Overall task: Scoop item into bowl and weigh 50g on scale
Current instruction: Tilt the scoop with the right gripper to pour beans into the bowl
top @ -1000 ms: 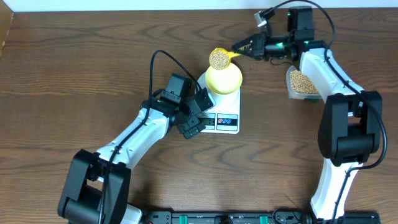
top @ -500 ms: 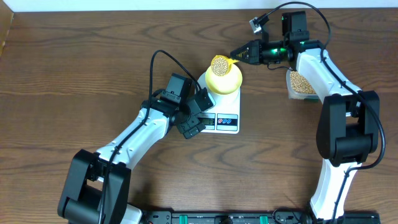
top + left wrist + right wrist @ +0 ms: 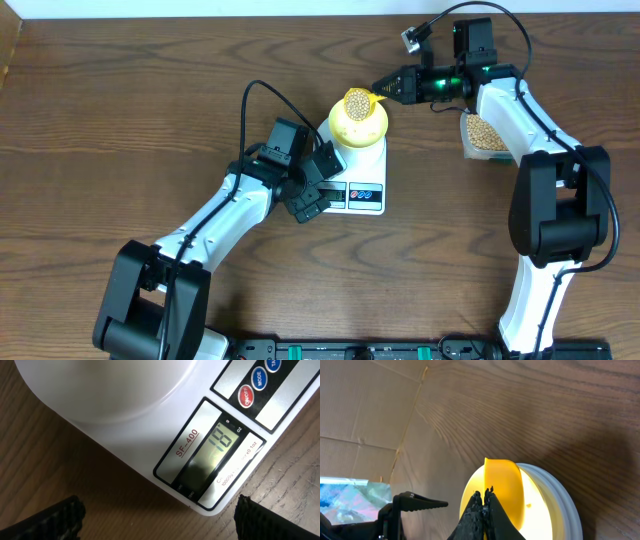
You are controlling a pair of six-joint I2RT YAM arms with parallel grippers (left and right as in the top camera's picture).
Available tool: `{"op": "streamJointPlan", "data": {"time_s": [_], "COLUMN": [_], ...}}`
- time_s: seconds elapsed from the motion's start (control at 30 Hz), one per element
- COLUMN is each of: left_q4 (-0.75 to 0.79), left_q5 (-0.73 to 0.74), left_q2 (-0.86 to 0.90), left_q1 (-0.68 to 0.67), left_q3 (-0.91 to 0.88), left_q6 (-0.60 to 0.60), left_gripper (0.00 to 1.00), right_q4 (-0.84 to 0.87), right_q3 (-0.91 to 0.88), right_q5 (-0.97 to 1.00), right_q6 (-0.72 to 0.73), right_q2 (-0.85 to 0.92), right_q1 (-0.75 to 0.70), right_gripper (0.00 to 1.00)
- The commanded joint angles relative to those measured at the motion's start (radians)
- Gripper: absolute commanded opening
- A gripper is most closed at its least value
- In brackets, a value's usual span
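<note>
The white scale stands mid-table with the pale-yellow bowl on it. My right gripper is shut on the handle of a bright yellow scoop heaped with tan beans, held over the bowl. In the right wrist view the shut fingers hold the scoop above the bowl. My left gripper is open and empty at the scale's left front corner. In the left wrist view the scale's display reads 18 g, and the open gripper hangs over the table beside it.
A clear plastic tub holding more beans sits at the right, under my right arm. The scale's button panel faces the front. A cable loops over the table behind my left arm.
My right gripper has lowered the full scoop slightly over the bowl. My left arm has not moved.
</note>
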Motion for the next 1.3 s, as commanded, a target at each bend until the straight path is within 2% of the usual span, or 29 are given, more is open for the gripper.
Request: {"op": "streamJointPlan", "data": {"time_s": [0.0,0.17,0.67,1.03,1.27], "left_q4": [-0.004,-0.004,-0.004,-0.004,-0.004], "left_q5": [-0.011,-0.011,-0.011,-0.011,-0.011], "left_q2": [0.013,0.013,0.013,0.013,0.013], "left_q1": [-0.001,-0.001,-0.001,-0.001,-0.001], "left_q3": [-0.003,-0.003,-0.003,-0.003,-0.003], "left_q6": [-0.005,-0.005,-0.005,-0.005,-0.005], "left_gripper": [0.98,0.98,0.98,0.98,0.98], "right_q4": [-0.014,-0.079,-0.101,-0.103,-0.247], "right_q3": [0.031,0.031,0.03,0.035,0.138], "right_q5": [-0.004,0.016,0.147,0.168,0.236], "right_q6": [-0.038,-0.116,-0.13,-0.135,-0.269], "right_q2": [0.002,0.002,0.003,0.003,0.003], "right_q1": [0.004,0.01,0.114,0.102,0.103], "right_gripper": [0.01,0.01,0.01,0.01,0.01]}}
